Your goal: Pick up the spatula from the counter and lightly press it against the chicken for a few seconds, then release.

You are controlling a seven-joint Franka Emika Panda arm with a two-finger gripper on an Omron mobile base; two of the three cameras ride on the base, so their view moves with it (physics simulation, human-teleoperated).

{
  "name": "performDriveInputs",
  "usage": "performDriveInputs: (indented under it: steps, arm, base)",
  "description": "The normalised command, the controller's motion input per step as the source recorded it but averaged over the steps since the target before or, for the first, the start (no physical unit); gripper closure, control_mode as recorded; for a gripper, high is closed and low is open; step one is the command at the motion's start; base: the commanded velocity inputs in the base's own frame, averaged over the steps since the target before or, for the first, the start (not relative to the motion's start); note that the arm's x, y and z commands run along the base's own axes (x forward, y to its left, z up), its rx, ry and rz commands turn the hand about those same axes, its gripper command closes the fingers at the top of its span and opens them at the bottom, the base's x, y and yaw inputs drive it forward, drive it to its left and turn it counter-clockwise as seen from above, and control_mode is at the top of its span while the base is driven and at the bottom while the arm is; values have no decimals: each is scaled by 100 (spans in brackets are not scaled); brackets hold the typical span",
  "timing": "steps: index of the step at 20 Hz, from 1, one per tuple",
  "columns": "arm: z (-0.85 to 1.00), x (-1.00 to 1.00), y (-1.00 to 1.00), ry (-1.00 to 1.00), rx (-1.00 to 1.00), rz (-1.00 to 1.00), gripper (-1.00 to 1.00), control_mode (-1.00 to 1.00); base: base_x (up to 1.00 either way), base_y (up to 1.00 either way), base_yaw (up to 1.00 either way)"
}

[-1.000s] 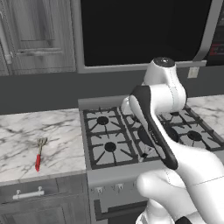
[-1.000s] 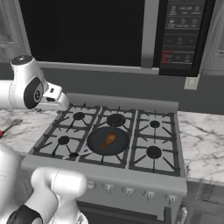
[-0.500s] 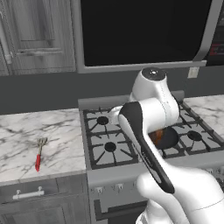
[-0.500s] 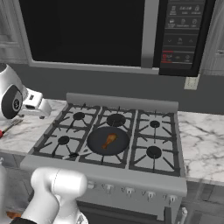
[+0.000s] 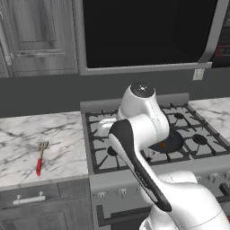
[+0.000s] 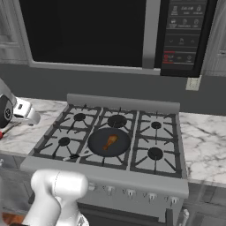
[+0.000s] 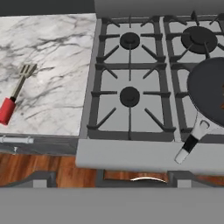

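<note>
The red-handled spatula with a slotted metal head (image 7: 15, 94) lies on the white marble desk (image 7: 57, 52), at the left edge of the hand view. The view's centre sits over the front left burners of the grey gas stove (image 7: 130, 65). By my reading, the coming move must carry the end effector (image 6: 30, 115) toward the frame's left, off the grates and over the marble.

The spatula's long axis runs from the red handle at lower left to the metal head at upper right, only slightly off the frame's vertical. A grasp across the handle would need the jaws turned to straddle that line. The end effector stands spread wide and holds nothing.

In the left base view the spatula sits at lower left, its handle toward the desk's front edge. There the white arm covers much of the stove. The right base view shows the orange-brown chicken drumstick (image 6: 109, 142) plainly, lying in the dark round pan (image 6: 94, 136) at the stove's middle, well apart from the spatula. The hand view cuts the pan at its right edge, so the chicken cannot be made out there.
</note>
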Motion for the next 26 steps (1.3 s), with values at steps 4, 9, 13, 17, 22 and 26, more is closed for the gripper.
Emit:
performDriveInputs:
  steps: [4, 9, 13, 17, 22, 26]
  arm:
    - [-3, 0, 35, -5, -2, 0, -100, -100]
    - [-2, 0, 45, -2, -1, -1, -100, -100]
    - [0, 0, 26, 0, 12, 0, -100, -100]
    - [0, 1, 18, 2, 22, 0, -100, -100]
    - [-11, 0, 27, 0, 4, 0, -100, -100]
    - [-5, 0, 39, -1, 0, 0, -100, -100]
  base:
    - [0, 0, 0]
    - [0, 0, 0]
    - [0, 0, 0]
    - [0, 0, 0]
    - [0, 0, 0]
    - [0, 0, 0]
